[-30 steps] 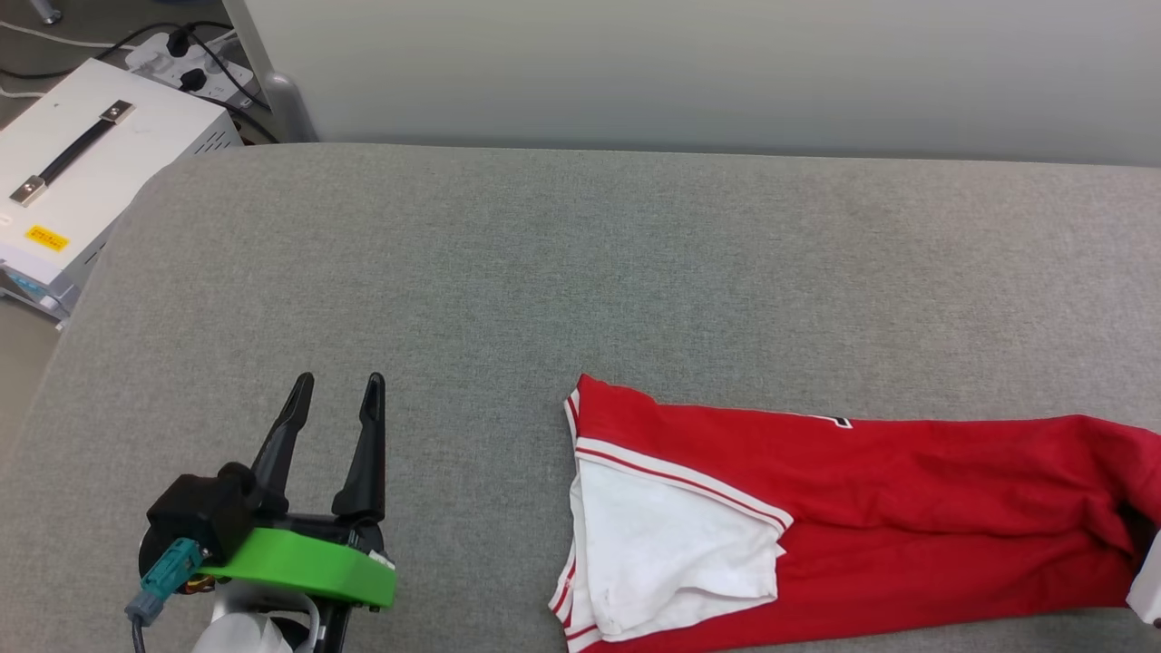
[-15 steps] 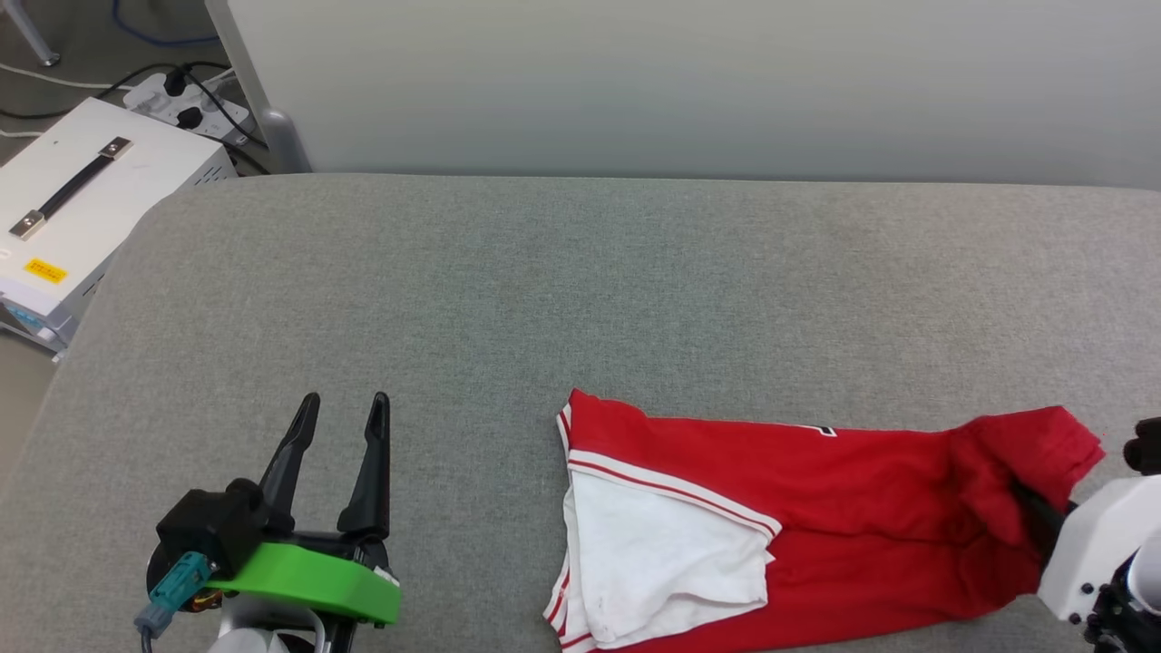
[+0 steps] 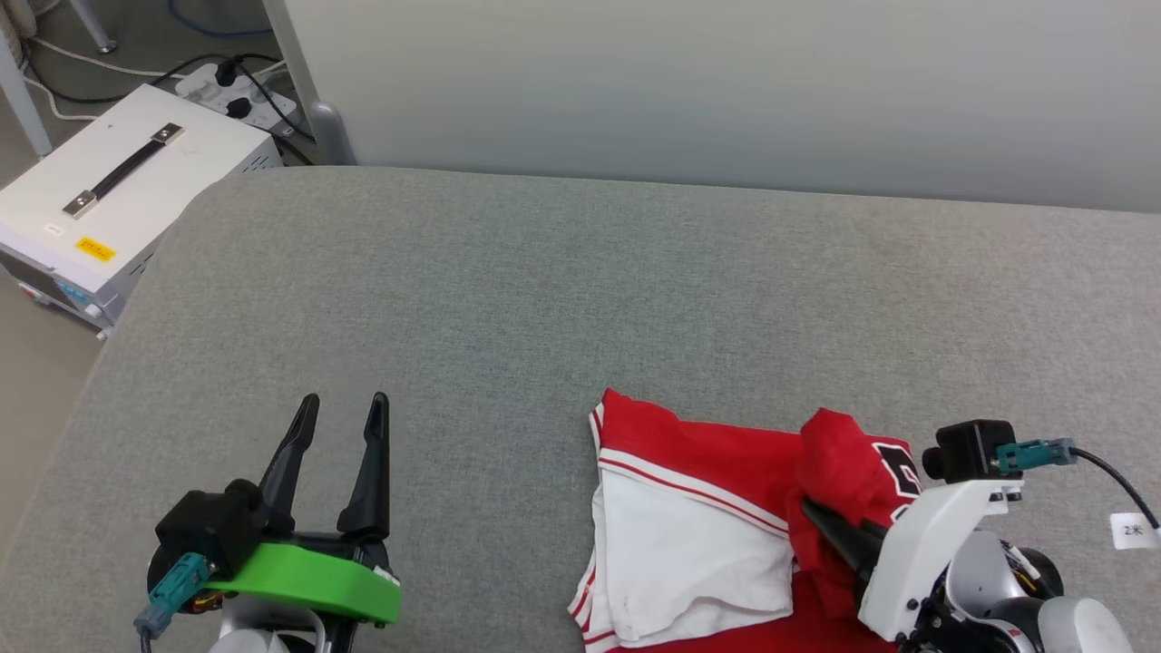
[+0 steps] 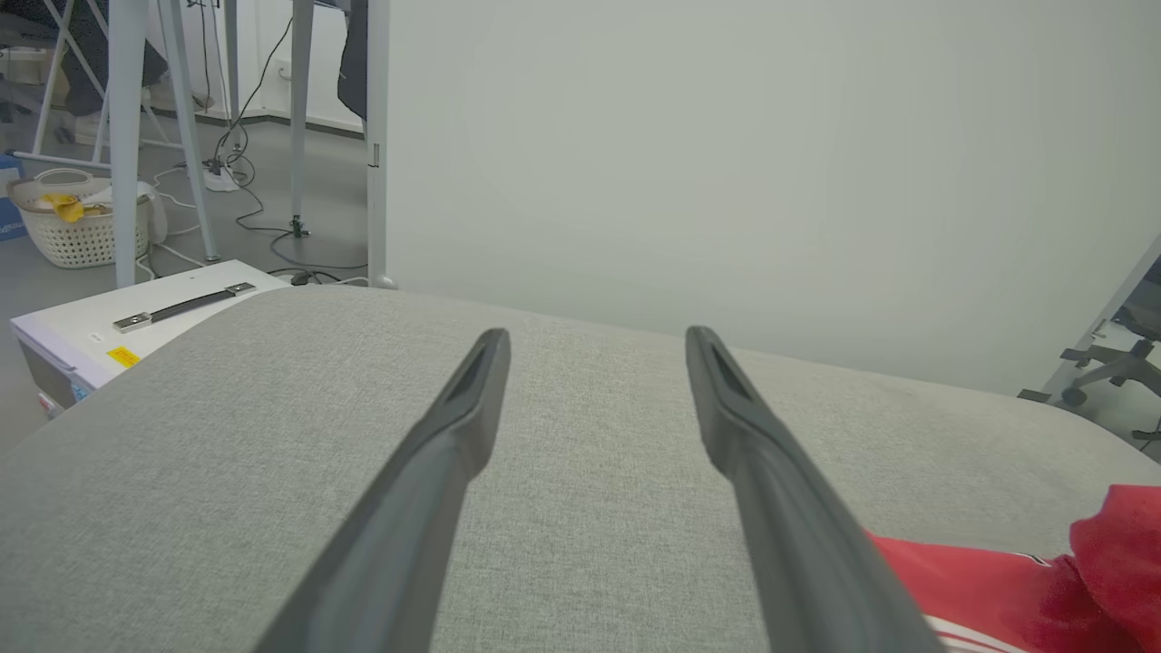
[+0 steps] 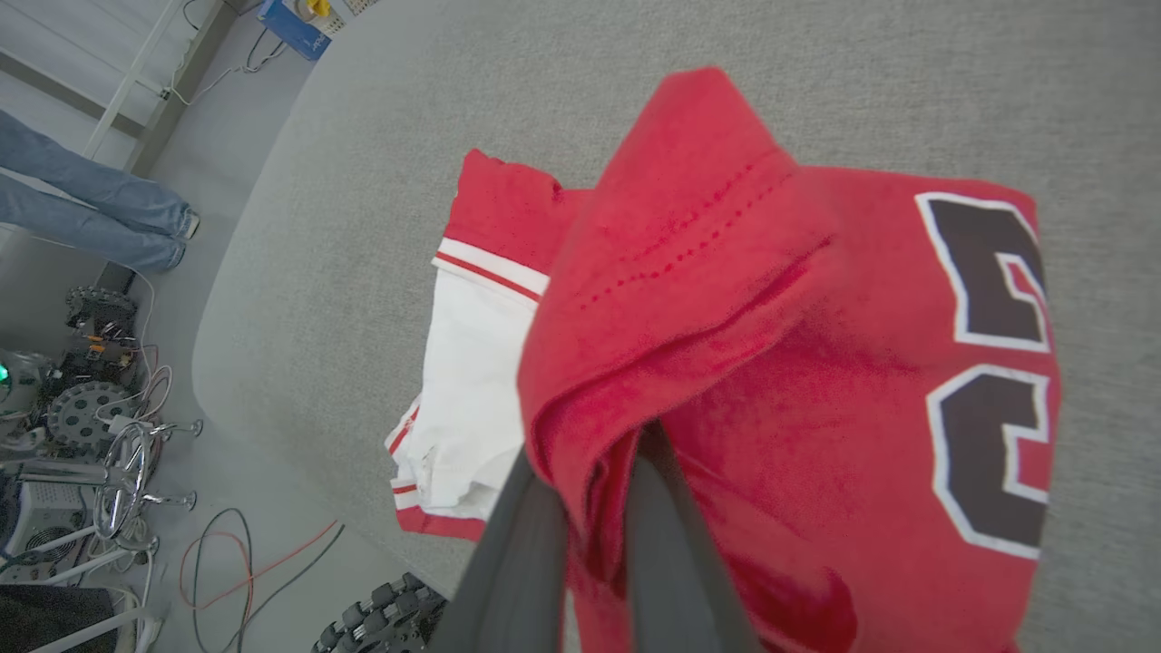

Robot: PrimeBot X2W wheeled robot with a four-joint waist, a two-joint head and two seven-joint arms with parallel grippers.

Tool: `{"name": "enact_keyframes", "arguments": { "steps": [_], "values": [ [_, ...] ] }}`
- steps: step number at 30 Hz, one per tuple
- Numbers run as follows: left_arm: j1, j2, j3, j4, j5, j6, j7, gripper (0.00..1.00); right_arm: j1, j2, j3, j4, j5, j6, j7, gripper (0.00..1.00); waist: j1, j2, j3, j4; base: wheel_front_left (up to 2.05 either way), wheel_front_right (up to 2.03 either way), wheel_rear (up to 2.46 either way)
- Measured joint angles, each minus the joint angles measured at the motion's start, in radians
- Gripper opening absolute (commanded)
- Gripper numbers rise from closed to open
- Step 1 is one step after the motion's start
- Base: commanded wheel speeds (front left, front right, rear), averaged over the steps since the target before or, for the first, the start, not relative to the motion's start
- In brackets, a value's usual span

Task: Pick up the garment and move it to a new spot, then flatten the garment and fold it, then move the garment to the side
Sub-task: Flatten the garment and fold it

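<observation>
at 5 o'clock on the grey woven upholstered surface (image 3: 544,299) lies the red jersey t-shirt with white short sleeves and striped trim (image 3: 689,444). it looks doubled into a narrow band. one white sleeve (image 3: 689,553) sits uppermost at the band's 9 o'clock end.

right gripper (image 3: 821,526): long dark fingers pinched together on a bunch of red cloth. right wrist view confirms the right gripper (image 5: 590,472) has fabric clamped between the fingers and draped over them. the gripped end is raised off the layer below, with the black white-outlined lettering (image 3: 893,467) turned up at 3 o'clock.

left gripper (image 3: 343,404): at 7 o'clock, fingers spread apart, nothing between them, well apart from the shirt. left wrist view agrees, with the left gripper (image 4: 596,336) over bare grey cloth.

white metal box with black strap handle (image 3: 136,190) off the surface at 10 o'clock; not involved.

progress, as judged:
- pickup, relocation and flattening appear done.
- folding is the step in hand. the lifted end is not yet laid over the sleeve end.
- remaining: set that end down, release, tidy the fold, then shift the bundle to the side.
</observation>
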Motion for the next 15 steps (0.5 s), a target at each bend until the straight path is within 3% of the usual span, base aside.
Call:
{"name": "enact_keyframes", "arguments": {
  "steps": [4,15],
  "values": [
    [0.0,0.001,-0.001,-0.001,0.0,0.0,0.0,1.0,-0.033,0.008,0.088,0.072,0.088,0.0,-0.05,0.0,0.0,0.0,0.0,0.036,0.0,0.0,0.0],
    [0.0,0.002,-0.006,-0.005,0.0,0.0,0.0,1.0,-0.119,0.009,0.216,0.26,0.136,0.0,-0.193,0.0,0.0,0.0,0.013,0.079,0.0,0.0,0.0]
  ]
}}
